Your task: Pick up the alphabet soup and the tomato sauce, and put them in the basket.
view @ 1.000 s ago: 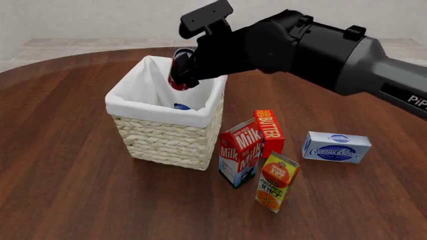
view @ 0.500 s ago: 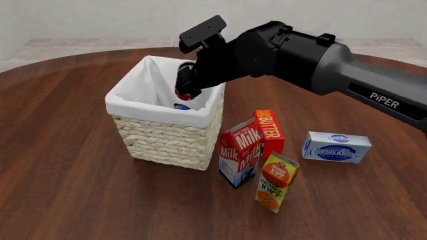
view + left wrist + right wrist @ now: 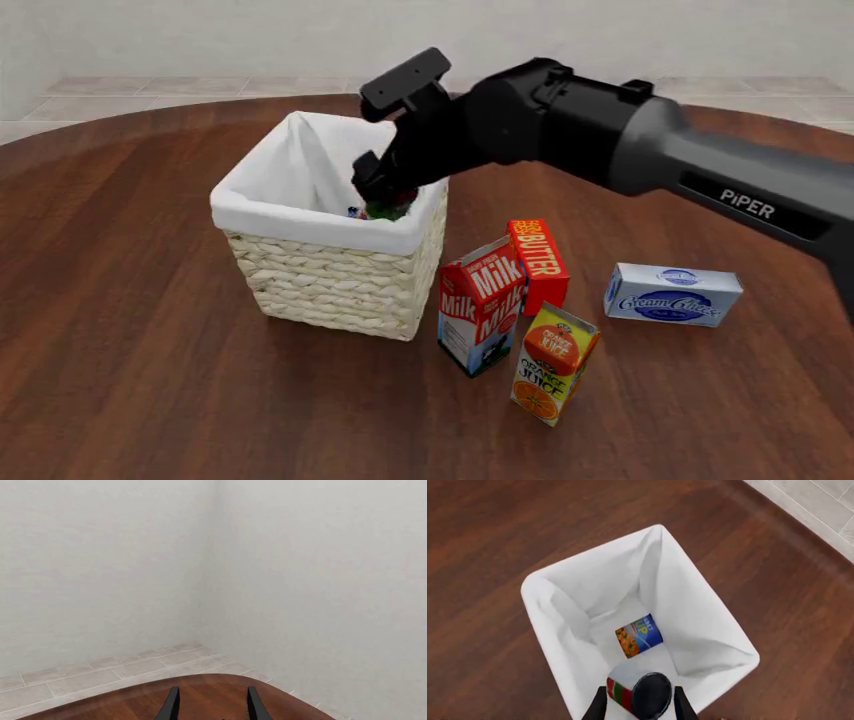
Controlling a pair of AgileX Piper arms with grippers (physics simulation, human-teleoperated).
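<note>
Over the tall cream wicker basket [image 3: 334, 262] on the brown table [image 3: 120, 300], the right gripper [image 3: 640, 704] has let go of the small red-and-green tomato sauce can [image 3: 637, 692]. The right wrist view shows the blue-and-orange alphabet soup can [image 3: 639, 635] lying inside. The left gripper [image 3: 210, 705] looks apart, holding nothing.

Dark wood counter [image 3: 134, 350], round-edged. Basket [image 3: 340, 275] stands left of centre. Just right of it: milk [image 3: 478, 310] and butter [image 3: 537, 262] cartons, juice carton [image 3: 551, 365] nearer. Cream cheese box [image 3: 671, 294] farther right.
</note>
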